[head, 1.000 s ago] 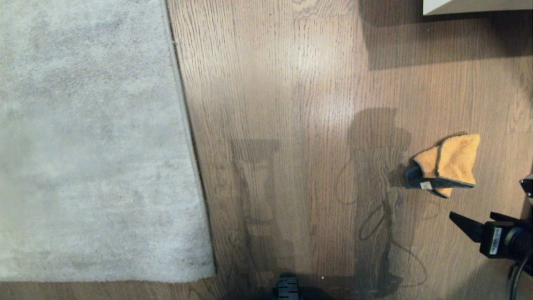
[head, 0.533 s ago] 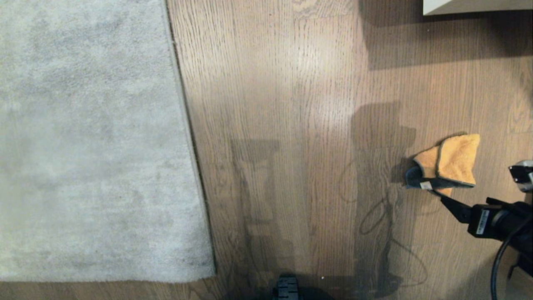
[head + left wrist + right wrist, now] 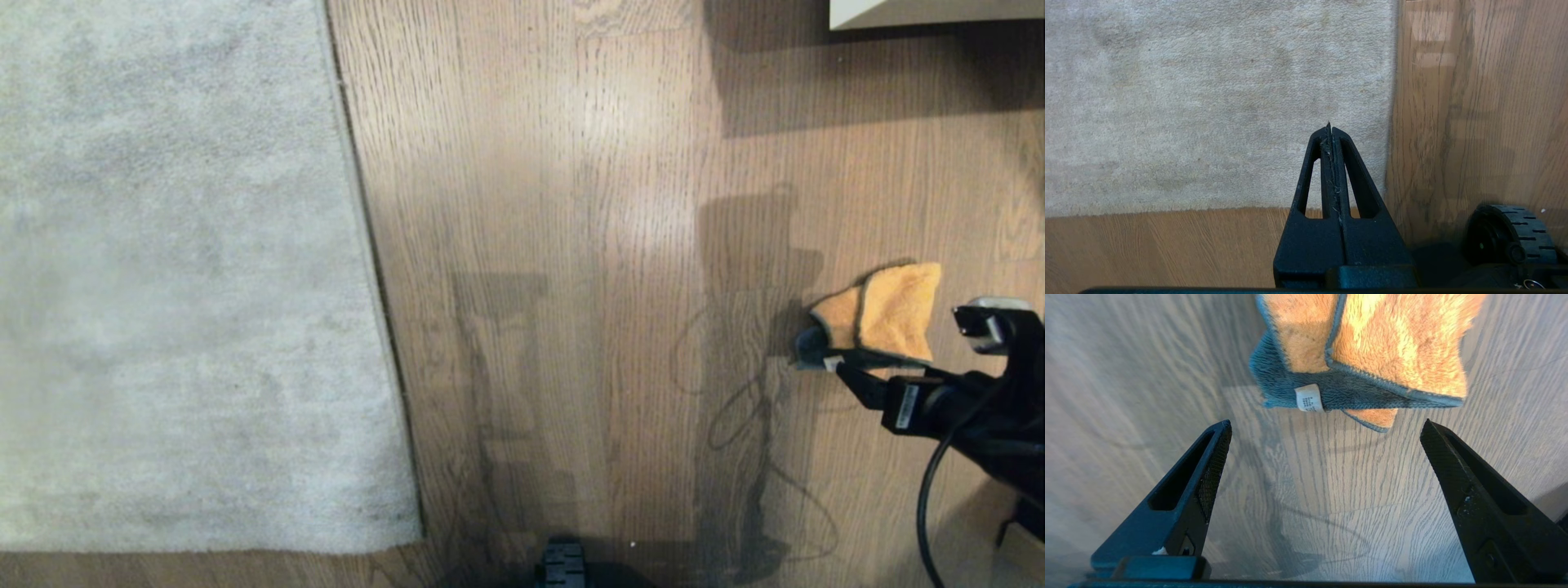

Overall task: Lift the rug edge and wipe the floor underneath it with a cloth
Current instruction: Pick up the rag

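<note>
Spread wide, the right gripper hangs just short of the cloth, its two black fingers flanking bare planks, with the near, grey-trimmed border of the rag and its small white label just ahead of the tips. Nothing sits between the jaws. In the head view the right gripper comes in from the right edge of the frame, one tip just at the cloth's lower border; whether it touches cannot be told.

The cloth lies crumpled and folded on the floor, orange side up with a grey flap showing, well apart from the rug. The rug edge lies flat along the planks, its hem down and none of its backing showing, so lifting is judged not begun, and no wiping beneath it has been done either. What looks to be in hand is only the first step, picking up the rag; the lift and the wipe are all left.

The left gripper hangs parked above the rug's near corner, its fingers pressed together on nothing.

Around the work, a pale piece of furniture shows at the far right of the head view and casts a dark shadow on the planks. A black wheel of the base sits just beside the rug corner. The right arm's cable loops down near the wrist. Nothing stands between cloth and rug.
</note>
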You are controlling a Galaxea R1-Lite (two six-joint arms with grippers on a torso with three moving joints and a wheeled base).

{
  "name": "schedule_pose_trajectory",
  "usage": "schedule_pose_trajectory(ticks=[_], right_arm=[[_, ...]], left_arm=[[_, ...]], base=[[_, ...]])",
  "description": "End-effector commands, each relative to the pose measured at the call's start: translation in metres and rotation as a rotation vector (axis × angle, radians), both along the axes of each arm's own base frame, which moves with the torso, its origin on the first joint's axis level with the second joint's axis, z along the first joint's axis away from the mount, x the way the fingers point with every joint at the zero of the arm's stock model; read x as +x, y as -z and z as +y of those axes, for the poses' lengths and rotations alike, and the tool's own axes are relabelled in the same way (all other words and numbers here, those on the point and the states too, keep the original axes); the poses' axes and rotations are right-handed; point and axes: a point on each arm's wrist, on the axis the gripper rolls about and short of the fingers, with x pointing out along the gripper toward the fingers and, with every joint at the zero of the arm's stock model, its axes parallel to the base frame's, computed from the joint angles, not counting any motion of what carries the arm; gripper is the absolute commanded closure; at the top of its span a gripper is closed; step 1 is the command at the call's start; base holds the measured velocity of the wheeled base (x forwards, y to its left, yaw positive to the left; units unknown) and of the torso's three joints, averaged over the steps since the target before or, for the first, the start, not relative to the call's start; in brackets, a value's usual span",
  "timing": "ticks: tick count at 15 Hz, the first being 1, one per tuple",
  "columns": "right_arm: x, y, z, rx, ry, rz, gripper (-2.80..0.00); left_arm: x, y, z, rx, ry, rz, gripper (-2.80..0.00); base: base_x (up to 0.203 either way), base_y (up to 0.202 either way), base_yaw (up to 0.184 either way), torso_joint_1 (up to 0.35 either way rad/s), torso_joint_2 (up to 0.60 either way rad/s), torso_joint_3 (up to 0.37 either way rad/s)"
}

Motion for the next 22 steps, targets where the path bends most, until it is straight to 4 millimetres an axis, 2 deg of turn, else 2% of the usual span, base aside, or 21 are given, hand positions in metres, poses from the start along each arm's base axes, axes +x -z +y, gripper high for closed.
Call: schedule_pose_trajectory(ticks=[1,6,11,22], right_arm=[[0.013,0.009,-0.003,-0.001,0.015,0.039,-2.8],[0.04,0.01,-0.018,0.0,0.08,0.036,-2.8],[0.048,0.009,-0.024,0.003,0.1,0.028,-2.8],[0.071,-0.025,-0.035,0.003,0.129,-0.111,-2.8]], left_arm=[[0.0,0.0,0.0,-0.001,0.0,0.0,0.0],[0.0,0.0,0.0,-0.001,0.0,0.001,0.0],[0.0,0.0,0.0,-0.001,0.0,0.001,0.0],[0.0,0.0,0.0,-0.001,0.0,0.001,0.0]], base=[[0.0,0.0,0.0,0.0,0.0,0.0],[0.0,0.0,0.0,0.0,0.0,0.0],[0.0,0.0,0.0,0.0,0.0,0.0],[0.0,0.0,0.0,0.0,0.0,0.0]])
